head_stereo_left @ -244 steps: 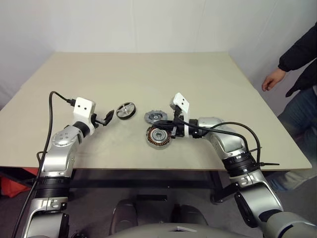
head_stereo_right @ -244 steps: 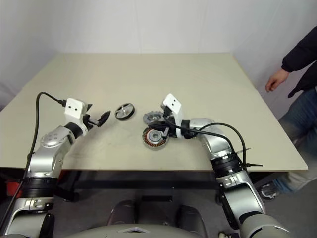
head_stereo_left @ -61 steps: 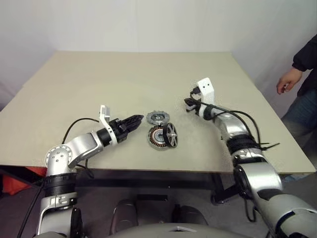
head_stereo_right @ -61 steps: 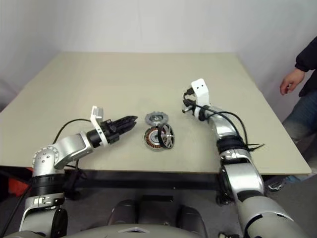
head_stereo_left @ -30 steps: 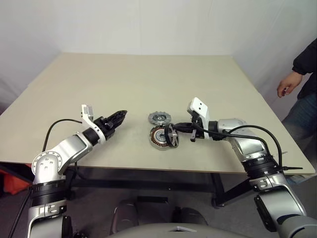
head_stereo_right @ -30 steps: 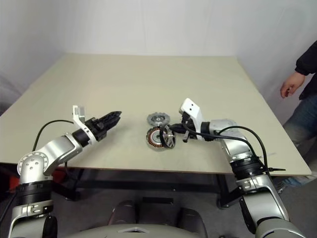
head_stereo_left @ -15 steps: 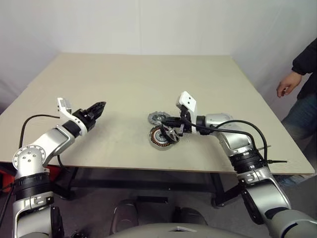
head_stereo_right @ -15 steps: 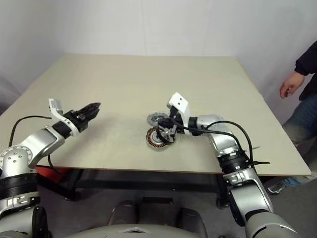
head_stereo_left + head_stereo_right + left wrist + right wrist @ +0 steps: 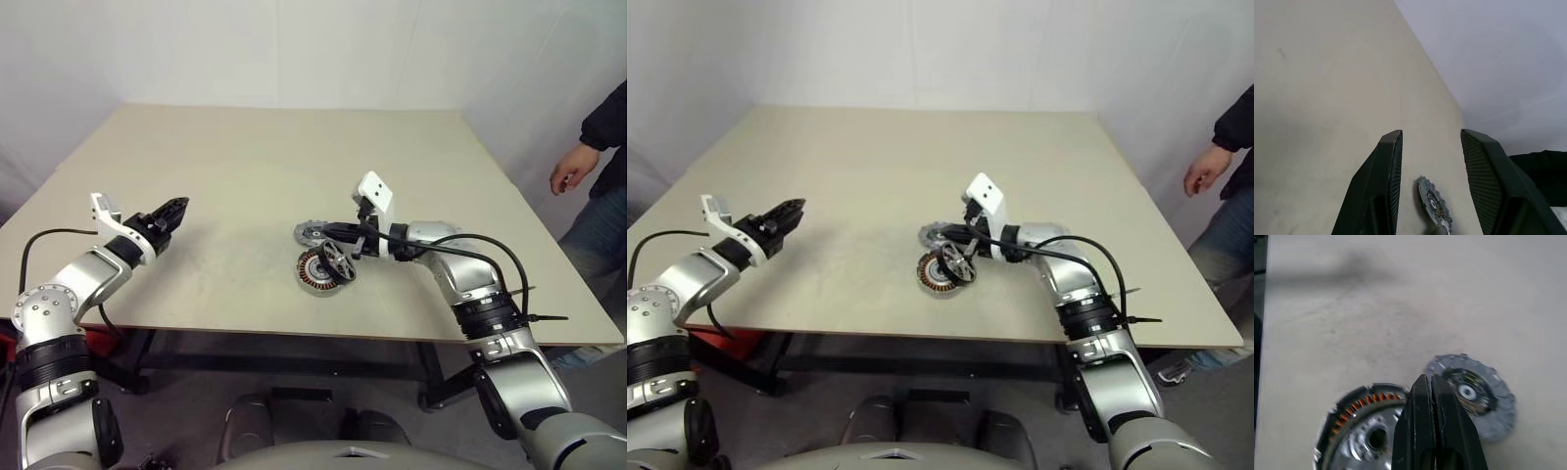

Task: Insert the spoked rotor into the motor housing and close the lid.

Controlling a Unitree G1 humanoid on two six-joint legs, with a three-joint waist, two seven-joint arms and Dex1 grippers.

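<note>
The motor housing (image 9: 313, 273), a grey cup with copper windings, lies on the table near the front middle. The spoked rotor (image 9: 340, 262) stands tilted on edge against the housing's right side, not seated in it. Just behind them the lid (image 9: 311, 233) lies flat, a notched grey disc. My right gripper (image 9: 333, 245) is shut with nothing between its fingers; its tip hovers just behind the rotor, over the lid's right edge, and whether it touches them I cannot tell. In the right wrist view the shut fingers (image 9: 1427, 396) point between the housing (image 9: 1359, 423) and the lid (image 9: 1471, 391). My left gripper (image 9: 176, 207) is open and empty, far off to the left.
A person stands beyond the table's right edge, one hand (image 9: 566, 176) hanging near it. The tan table (image 9: 274, 157) stretches bare behind the parts. My right arm's cable (image 9: 490, 257) loops above the front right of the table.
My left gripper has drawn away to the left from the parts. My right gripper has moved to just behind the rotor, which still leans against the housing.
</note>
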